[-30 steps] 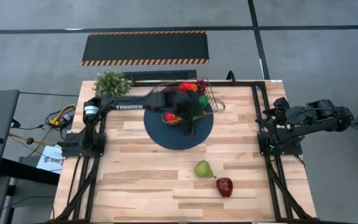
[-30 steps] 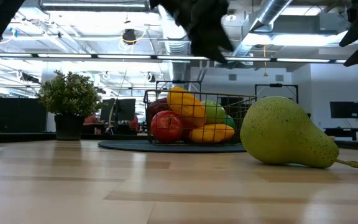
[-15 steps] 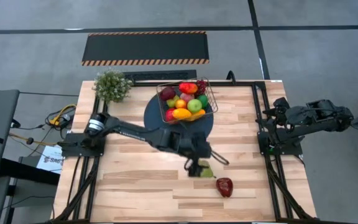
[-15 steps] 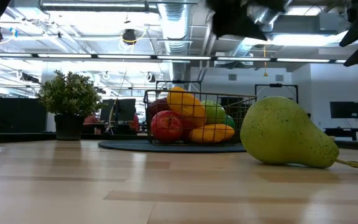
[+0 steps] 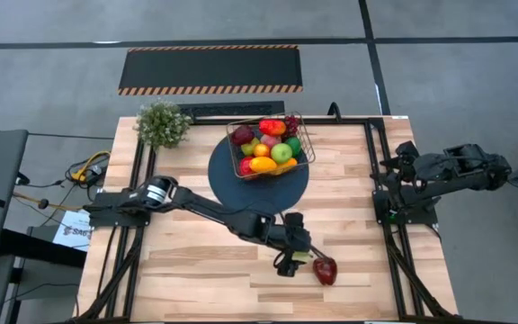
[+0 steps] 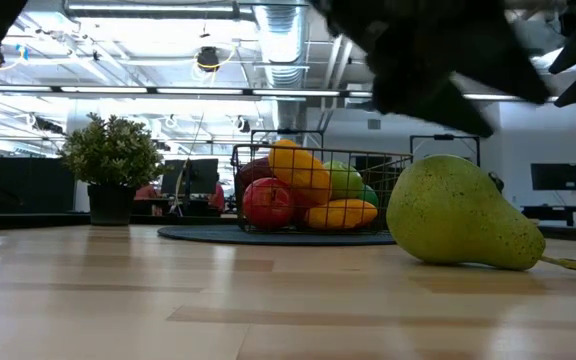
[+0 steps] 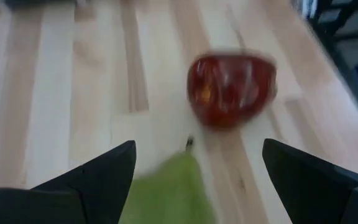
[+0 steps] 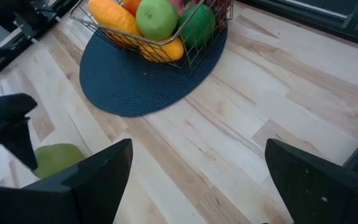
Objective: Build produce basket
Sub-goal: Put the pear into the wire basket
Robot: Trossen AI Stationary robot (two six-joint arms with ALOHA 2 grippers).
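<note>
In the high view, the left arm is seen stretched across the table [image 5: 187,270] with the left claw [image 5: 288,261] poised over the green pear [image 5: 299,256], most of which is hidden beneath it; the dark red apple [image 5: 325,270] lies just beside it. The wire basket [image 5: 302,144], already loaded with produce, stands on the dark blue round mat [image 5: 232,184] at the far side of the table, well apart from these two loose fruits, and the potted plant [image 5: 162,123] is set at the far left corner. The right arm is parked folded off the right edge, the right claw [image 5: 405,153] idle. In the low view, the pear [image 6: 460,214] is shown lying on its side, stem pointing away from the basket [image 6: 318,190], with a dark blur of the arm above it. In the left wrist view, the two fingers [image 7: 98,177] are held wide apart, the pear [image 7: 166,193] lying between them and the apple [image 7: 231,90] just ahead. In the right wrist view, that claw's fingers [image 8: 92,177] are likewise spread, with nothing between them, and the basket [image 8: 185,37] and pear [image 8: 58,158] are seen beyond. The pear is judged to be the piece in hand; it would best be taken across its broad belly, the claw lowered squarely so the apple is not nudged, and closed gently, since the smooth rounded plastic may slip or roll.
</note>
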